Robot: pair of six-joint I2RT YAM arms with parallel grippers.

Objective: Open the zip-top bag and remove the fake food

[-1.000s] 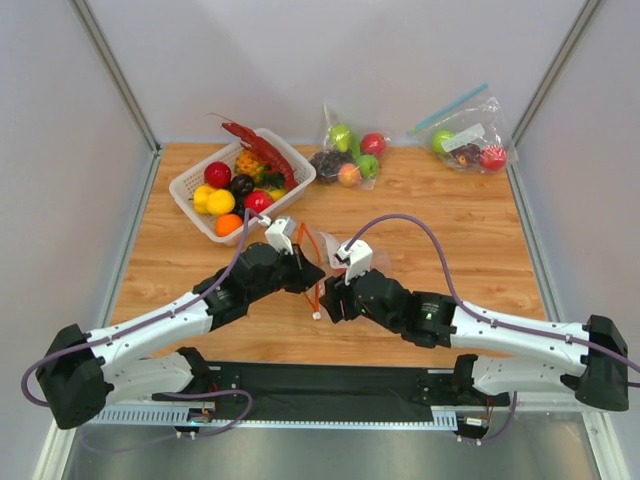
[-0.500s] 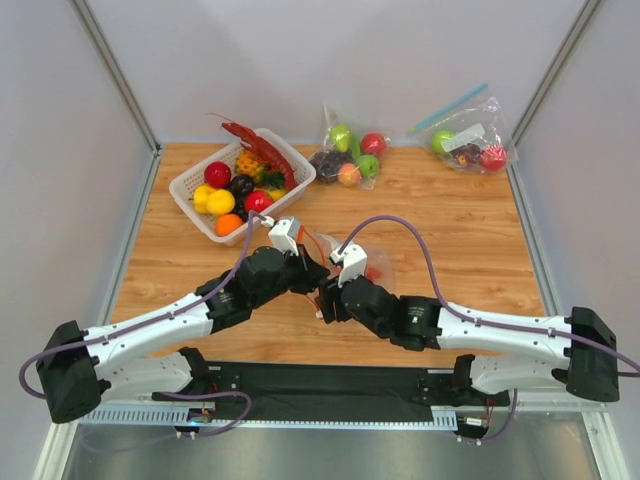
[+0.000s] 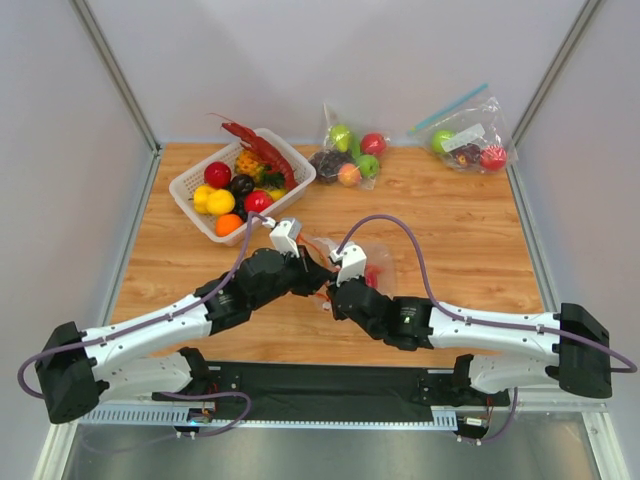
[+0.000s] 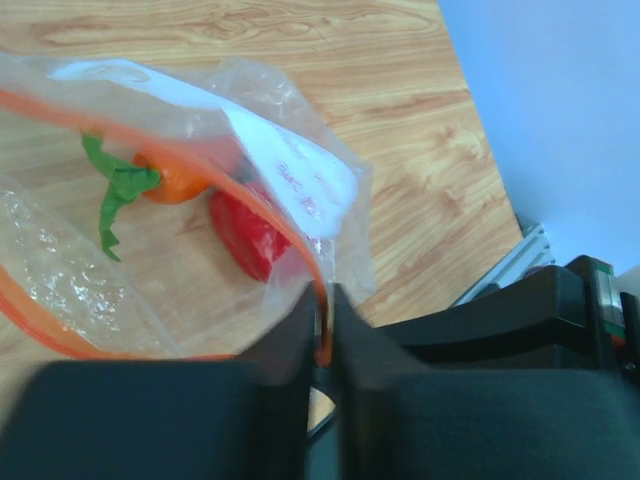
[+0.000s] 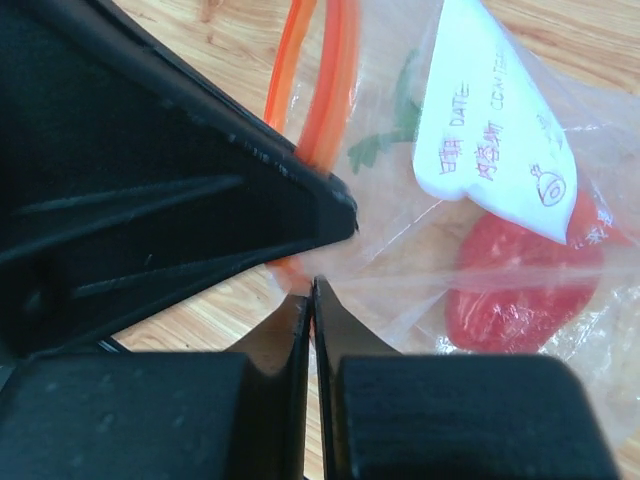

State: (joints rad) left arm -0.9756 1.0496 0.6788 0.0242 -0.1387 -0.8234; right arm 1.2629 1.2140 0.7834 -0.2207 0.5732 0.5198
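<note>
The zip-top bag (image 3: 358,262) lies mid-table, clear with an orange-red zip strip (image 5: 330,80) and a white label (image 5: 490,140). Inside it I see an orange carrot (image 4: 170,185) with a green top and a glossy red piece (image 4: 245,235). My left gripper (image 4: 322,300) is pinched on the zip strip at the bag's mouth. Right beside it, my right gripper (image 5: 311,290) is shut on the opposite clear film. Both grippers meet at the bag's near-left corner (image 3: 325,280). A dark-red lobster (image 3: 262,150) lies across the basket.
A white basket (image 3: 190,185) of small round fruits and a pineapple stands at the back left. A clear bag of apples and grapes (image 3: 348,155) and a bag with a blue zip strip (image 3: 468,140) lie along the back edge. White walls enclose the table.
My right arm has moved left to the bag's mouth and its jaws have closed on the film. The left gripper has stayed at the zip strip, shifting slightly right.
</note>
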